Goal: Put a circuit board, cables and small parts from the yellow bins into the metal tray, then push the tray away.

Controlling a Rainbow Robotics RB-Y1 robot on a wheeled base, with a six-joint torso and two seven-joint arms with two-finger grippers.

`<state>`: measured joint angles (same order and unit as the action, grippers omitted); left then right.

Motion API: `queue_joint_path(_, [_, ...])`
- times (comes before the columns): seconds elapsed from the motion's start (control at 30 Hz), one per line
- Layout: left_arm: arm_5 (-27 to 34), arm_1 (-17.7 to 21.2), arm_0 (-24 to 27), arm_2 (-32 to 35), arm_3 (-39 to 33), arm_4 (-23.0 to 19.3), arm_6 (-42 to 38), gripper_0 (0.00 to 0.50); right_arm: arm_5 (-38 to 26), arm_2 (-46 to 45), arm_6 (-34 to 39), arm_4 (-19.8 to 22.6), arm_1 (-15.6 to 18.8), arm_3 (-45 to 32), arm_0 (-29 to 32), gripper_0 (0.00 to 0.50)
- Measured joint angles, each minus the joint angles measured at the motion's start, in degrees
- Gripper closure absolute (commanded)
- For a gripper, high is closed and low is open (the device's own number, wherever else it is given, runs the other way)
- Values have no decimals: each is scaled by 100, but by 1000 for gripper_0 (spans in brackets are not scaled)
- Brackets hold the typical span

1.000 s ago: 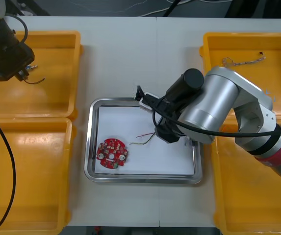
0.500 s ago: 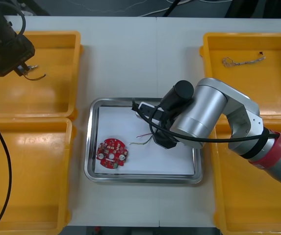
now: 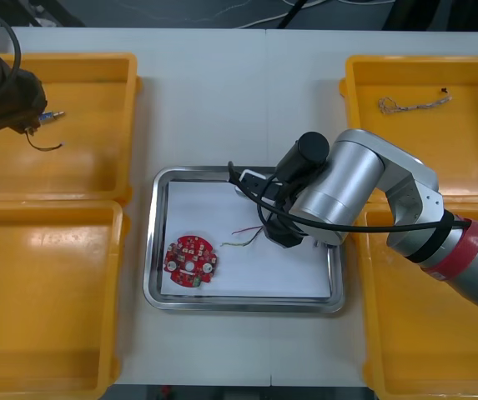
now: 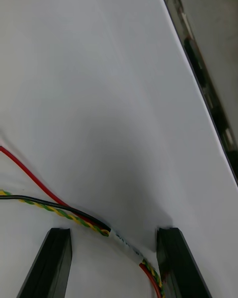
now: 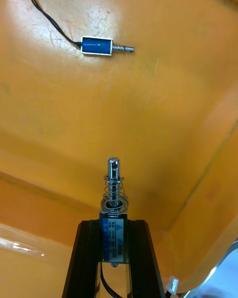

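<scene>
Over the far-left bin (image 3: 80, 60), left jaws pinch a small part (image 5: 113, 217); tray (image 3: 151, 250) lies rightward, under spread right jaws.

Tray (image 3: 150, 250) w/ shiny metal rim (inside matt white); bins (image 3: 63, 300) glossy plastic.

Red and yellow cable (image 4: 49, 209): both ends cut off.

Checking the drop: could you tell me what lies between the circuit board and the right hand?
The red and yellow cable lies there, as the front view shows.
</scene>
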<state>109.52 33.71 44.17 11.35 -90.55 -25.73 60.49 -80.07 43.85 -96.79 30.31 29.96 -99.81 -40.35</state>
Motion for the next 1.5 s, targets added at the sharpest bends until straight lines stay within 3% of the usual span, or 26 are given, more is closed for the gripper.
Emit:
queue_joint_path(0.13, [1, 29, -182, 0, -250, -105, 34, 500, -18, 0, -43, 66, -1, 9, 0, 0])
queue_joint_path(0.27, [2, 62, -354, 0, -541, -285, 58, 500, -26, 0, -230, 94, -3, 45, -9, 65])
queue_joint_path(0.33, [3, 98, -444, 0, -682, -445, 165, 500, -26, 0, -240, 95, -5, 60, -20, 140])
queue_joint_path(0.37, [3, 122, -484, 0, -745, -555, 227, 500, -26, 0, -240, 96, -6, 63, -24, 231])
queue_joint_path(0.4, [3, 148, -525, 0, -807, -662, 284, 500, -26, 0, -240, 98, -6, 67, -28, 231])
queue_joint_path(0.43, [4, 173, -565, 0, -859, -750, 348, 500, -26, 0, -240, 101, -7, 71, -31, 348])
queue_joint_path(0.47, [4, 194, -597, 0, -905, -826, 406, 500, -26, 0, -240, 106, -7, 75, -33, 399])
queue_joint_path(0.6, [5, 271, -758, 0, -1162, -1191, 541, 500, -26, 0, -241, 133, -8, 84, -41, 470])
queue_joint_path(0.73, [6, 346, -953, 0, -1443, -1444, 541, 500, -31, 0, -241, 150, -8, 87, -54, 500])
queue_joint_path(1.0, [7, 503, -1461, 0, -2184, -1625, 543, 500, -297, -10, -242, 378, -9, 109, -215, 500])
queue_joint_path(1.5, [8, 775, -2109, 0, -3256, -1797, 549, 500, -1709, -770, -485, 1104, -36, -477, -435, 500])
